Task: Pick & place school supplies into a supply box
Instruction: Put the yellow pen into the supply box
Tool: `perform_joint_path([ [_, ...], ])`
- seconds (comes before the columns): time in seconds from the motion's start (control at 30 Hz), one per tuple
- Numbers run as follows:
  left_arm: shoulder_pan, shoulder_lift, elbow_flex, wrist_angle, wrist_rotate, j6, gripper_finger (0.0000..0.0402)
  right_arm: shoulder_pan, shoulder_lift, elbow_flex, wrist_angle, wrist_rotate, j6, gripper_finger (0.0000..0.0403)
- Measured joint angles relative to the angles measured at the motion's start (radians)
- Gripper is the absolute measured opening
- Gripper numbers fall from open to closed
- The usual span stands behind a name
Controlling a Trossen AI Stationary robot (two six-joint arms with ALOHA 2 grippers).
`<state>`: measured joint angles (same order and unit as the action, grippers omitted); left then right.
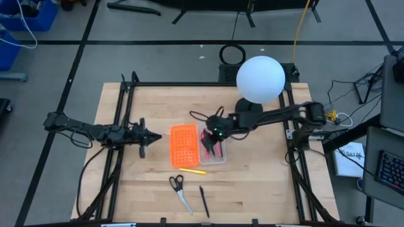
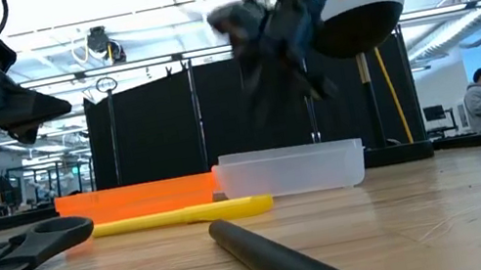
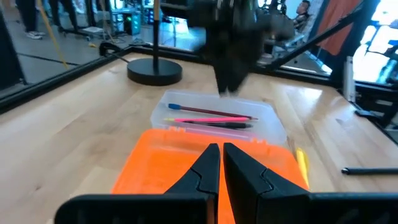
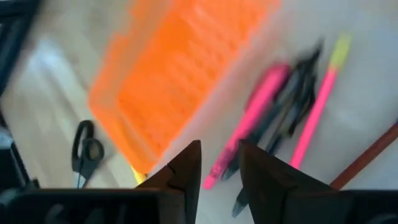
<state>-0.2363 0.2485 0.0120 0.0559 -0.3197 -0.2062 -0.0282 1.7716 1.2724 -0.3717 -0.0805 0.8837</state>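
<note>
orange half of the supply box [image 1: 184, 145] lies beside your idle, shut left gripper [image 1: 146, 135]; your right gripper [image 1: 213, 144] hovers over the clear tray, fingers parted, empty. several pens [image 3: 211, 118] are inside; yellow pencil [image 1: 192, 171], scissors [image 1: 179, 191] and black pen [image 1: 204, 201] remain on the table.

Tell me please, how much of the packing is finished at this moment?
Done: several pens lie in the translucent tray. In hand: nothing visibly held; the right gripper hangs over the tray, jaws parted. The left gripper waits shut beside the orange half. Left: yellow pen, scissors and black pen on the table.
</note>
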Motion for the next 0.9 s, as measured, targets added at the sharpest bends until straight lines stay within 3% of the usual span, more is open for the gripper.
perform_joint_path([
  [0.17, -0.001, 0.000, 0.000, 0.006, 0.032, 0.021, 0.0031, 0.049, -0.153, 0.000, -0.003, 0.142, -0.310, 0.0092],
  [0.3, -0.001, 0.000, -0.002, 0.081, 0.032, 0.049, 0.0031, 0.118, -0.305, -0.106, 0.063, 0.473, -0.525, 0.0072],
  [0.33, -0.001, -0.001, -0.002, 0.099, 0.032, 0.048, 0.0031, 0.128, -0.340, -0.154, 0.117, 0.502, -0.583, 0.0062],
  [0.5, 0.000, 0.000, -0.002, 0.066, 0.078, 0.048, 0.0031, 0.171, -0.555, -0.449, 0.422, 0.346, -0.839, 0.0006],
  [0.73, 0.000, 0.000, -0.002, 0.149, 0.112, 0.172, 0.0031, 0.170, -0.842, -0.841, 0.750, 0.337, -0.864, 0.0002],
  [0.9, 0.000, 0.000, -0.002, 0.219, 0.121, 0.203, 0.0031, 0.119, -1.000, -1.003, 0.844, 0.314, -0.810, 0.0001],
])
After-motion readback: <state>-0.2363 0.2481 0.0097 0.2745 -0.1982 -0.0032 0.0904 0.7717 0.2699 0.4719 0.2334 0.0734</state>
